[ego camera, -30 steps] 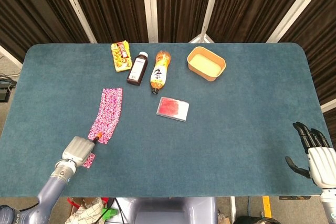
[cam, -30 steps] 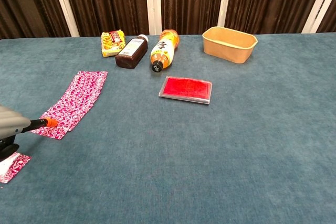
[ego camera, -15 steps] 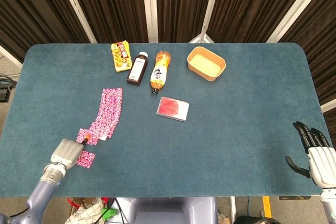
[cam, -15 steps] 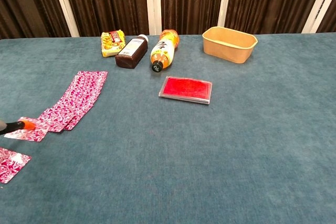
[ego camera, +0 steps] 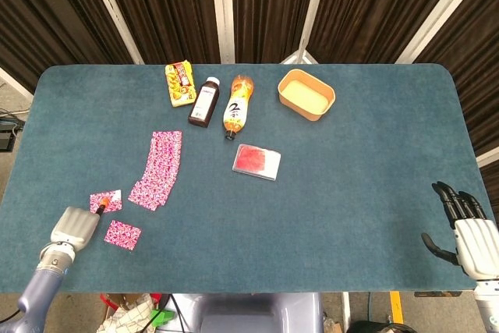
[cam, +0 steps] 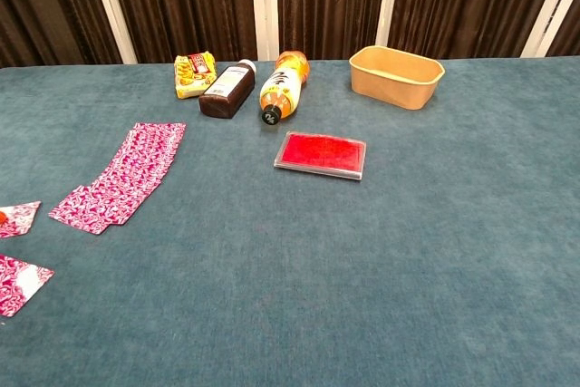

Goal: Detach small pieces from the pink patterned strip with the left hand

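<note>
While a piece sits freed: left hand (ego camera: 74, 226), grip unclear, orange tip touching small pink patterned piece (ego camera: 105, 201).
Next: reach for pink patterned strip (ego camera: 158, 169) near table's left edge.
Right hand (ego camera: 465, 224): idle, fingers spread.

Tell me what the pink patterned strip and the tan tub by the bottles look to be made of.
Pink patterned strip: probably overlapping playing cards of thin coated card; it lies flat, slightly glossy. Tan tub: likely matte paper or pulp, given its dull, even colour and thin rim.

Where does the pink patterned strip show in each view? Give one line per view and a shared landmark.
Head view: pink patterned strip lies left of centre, running diagonally.
Chest view: it lies at mid-left, running diagonally.
Shared landmark: the red packet lies to its right in both.
</note>
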### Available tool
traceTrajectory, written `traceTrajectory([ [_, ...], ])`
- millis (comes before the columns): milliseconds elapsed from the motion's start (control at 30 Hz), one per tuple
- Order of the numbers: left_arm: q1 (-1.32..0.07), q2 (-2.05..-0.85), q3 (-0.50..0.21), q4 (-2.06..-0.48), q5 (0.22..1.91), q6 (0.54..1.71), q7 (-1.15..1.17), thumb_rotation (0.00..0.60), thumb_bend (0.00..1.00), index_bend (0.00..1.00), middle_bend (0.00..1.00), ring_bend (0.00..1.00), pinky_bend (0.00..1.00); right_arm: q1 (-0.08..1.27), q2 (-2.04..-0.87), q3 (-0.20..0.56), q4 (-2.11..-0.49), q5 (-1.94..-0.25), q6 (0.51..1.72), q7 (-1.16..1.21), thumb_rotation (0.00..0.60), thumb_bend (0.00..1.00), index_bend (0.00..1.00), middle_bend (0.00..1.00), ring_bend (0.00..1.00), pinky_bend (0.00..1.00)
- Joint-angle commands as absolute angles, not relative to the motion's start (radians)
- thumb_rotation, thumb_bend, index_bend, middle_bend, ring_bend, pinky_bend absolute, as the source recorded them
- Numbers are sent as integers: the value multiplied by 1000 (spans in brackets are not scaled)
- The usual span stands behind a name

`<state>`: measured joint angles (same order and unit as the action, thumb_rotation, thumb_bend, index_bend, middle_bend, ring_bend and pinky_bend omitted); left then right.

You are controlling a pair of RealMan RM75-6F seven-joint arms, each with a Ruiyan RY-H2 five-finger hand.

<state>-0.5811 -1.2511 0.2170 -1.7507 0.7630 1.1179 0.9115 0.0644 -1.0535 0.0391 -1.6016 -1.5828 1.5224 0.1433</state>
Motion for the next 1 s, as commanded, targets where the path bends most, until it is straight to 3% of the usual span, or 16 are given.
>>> traceTrajectory([
  [33,-577,-1245,220,-1747,762,1116,909,600,883,35,892,748,694,64,-1054,39,-1602,-1583,1523,144,600,313,0,107,183,137],
  [367,-561,-1213,213,-1747,781,1118,874,600,884,35,892,748,694,64,-1053,38,-1604,-1583,1522,142,600,313,0,107,183,137],
  [533,-554,-1181,194,-1796,865,1137,811,600,883,36,892,748,694,66,-1054,39,-1606,-1583,1521,139,600,313,0,107,183,137],
  [600,-541,-1148,190,-1845,917,1170,782,600,837,45,878,732,694,68,-1054,40,-1605,-1582,1518,140,600,313,0,107,183,137],
  [667,-515,-1104,194,-1909,998,1225,741,600,707,56,813,663,674,67,-1055,39,-1603,-1582,1518,141,600,313,0,107,183,137],
  [700,-460,-1054,205,-1984,1101,1318,663,600,624,59,750,600,643,68,-1055,39,-1602,-1582,1517,142,600,313,0,107,183,137],
  [767,-368,-1010,247,-2016,1239,1433,548,600,465,61,523,404,501,68,-1055,39,-1603,-1582,1516,144,600,313,0,107,183,137],
  [900,-241,-1012,284,-1927,1382,1581,424,600,382,61,244,163,264,66,-1057,38,-1608,-1577,1515,134,600,313,0,107,183,137],
  [1000,-180,-1032,279,-1838,1445,1644,338,600,366,61,134,58,198,65,-1058,38,-1612,-1577,1517,128,600,313,0,107,183,137],
])
